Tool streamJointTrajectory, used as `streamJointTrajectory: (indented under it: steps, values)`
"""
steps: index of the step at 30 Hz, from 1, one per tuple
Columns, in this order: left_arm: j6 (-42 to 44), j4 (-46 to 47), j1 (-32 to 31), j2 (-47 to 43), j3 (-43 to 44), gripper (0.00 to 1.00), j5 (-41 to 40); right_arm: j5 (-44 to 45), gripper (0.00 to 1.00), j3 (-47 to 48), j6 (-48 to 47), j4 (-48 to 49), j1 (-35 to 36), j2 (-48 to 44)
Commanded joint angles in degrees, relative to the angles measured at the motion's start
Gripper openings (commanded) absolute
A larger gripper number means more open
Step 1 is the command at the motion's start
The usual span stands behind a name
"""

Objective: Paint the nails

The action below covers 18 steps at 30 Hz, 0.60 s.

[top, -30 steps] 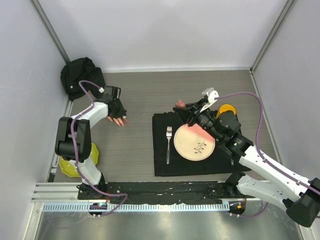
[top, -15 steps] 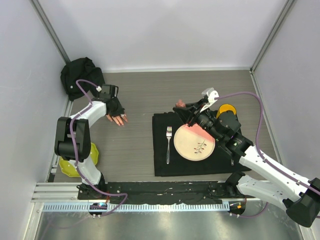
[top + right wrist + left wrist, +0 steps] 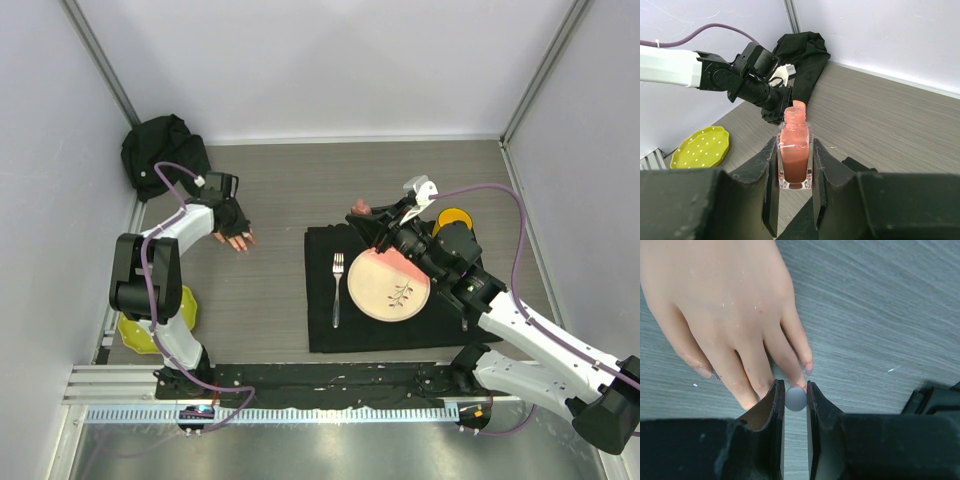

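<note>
Grey tabletop (image 3: 300,190), left edge: left gripper (image 3: 794,390) clamped on brush cap (image 3: 795,399) over the nails (image 3: 809,367) (contact unclear); right gripper (image 3: 795,145) clamps polish bottle (image 3: 795,160) upright, likely for dipping.

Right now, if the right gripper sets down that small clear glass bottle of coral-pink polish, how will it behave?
The small clear glass bottle looks tall and narrow, so probably tippy. Its neck is uncapped, so a tilt would likely spill. Smooth glass may slip in the right gripper.

A lab test cell: plain white walls (image 3: 320,60), aluminium corner posts (image 3: 101,65), mounting rail (image 3: 330,379).
</note>
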Motion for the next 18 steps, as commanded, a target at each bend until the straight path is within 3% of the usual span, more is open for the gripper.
streamJointTrajectory:
  steps: [1,18]
  values:
    - [0.00,0.83,-0.76,-1.68,-1.34,0.00,0.18,-0.61,0.01,0.04,0.65,3.70,-0.29,-1.30]
    - [-0.26,-0.57,-0.76,-5.63,0.07,0.00,2.55,-0.61,0.01,0.21,0.65,3.53,-0.29,-1.04]
